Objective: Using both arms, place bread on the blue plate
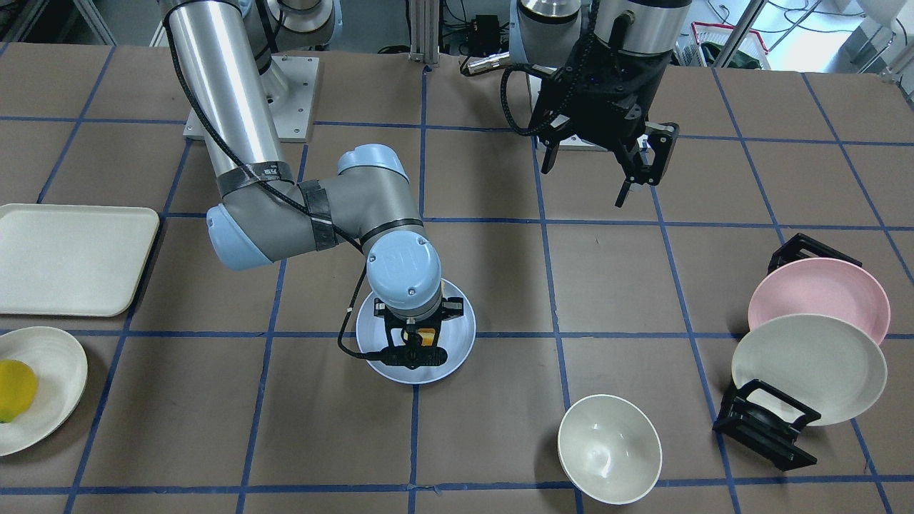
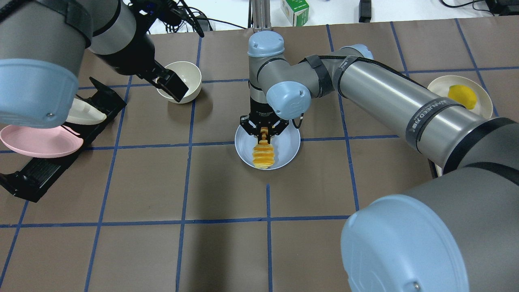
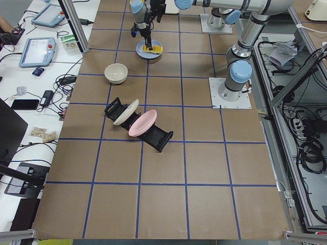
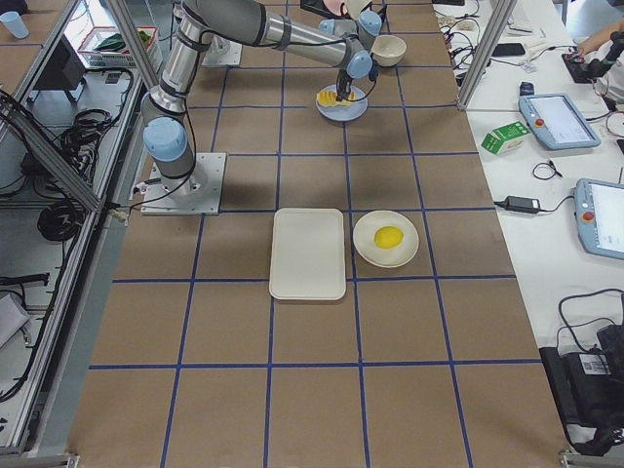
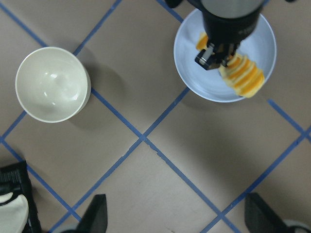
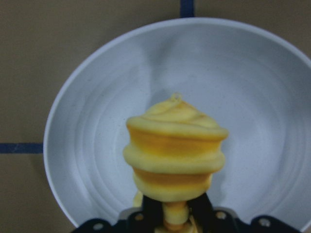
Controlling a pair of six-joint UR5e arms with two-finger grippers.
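The blue plate (image 1: 460,343) sits mid-table, and the ridged orange-yellow bread (image 2: 262,154) lies in it. My right gripper (image 2: 264,130) stands upright over the plate's far side, shut on the bread's middle. The right wrist view shows the bread (image 6: 175,150) sticking out from between the fingers over the plate (image 6: 92,126). My left gripper (image 1: 582,187) hangs open and empty, high above the table, well apart from the plate. In its wrist view (image 5: 179,216) the plate (image 5: 265,41) and the bread (image 5: 243,75) lie far below.
A cream bowl (image 1: 608,448) stands on the table under my left arm. A black rack (image 1: 764,425) holds a pink plate (image 1: 821,293) and a cream plate (image 1: 807,368). A cream tray (image 1: 71,257) and a cream plate with a lemon (image 1: 14,389) lie on my right side.
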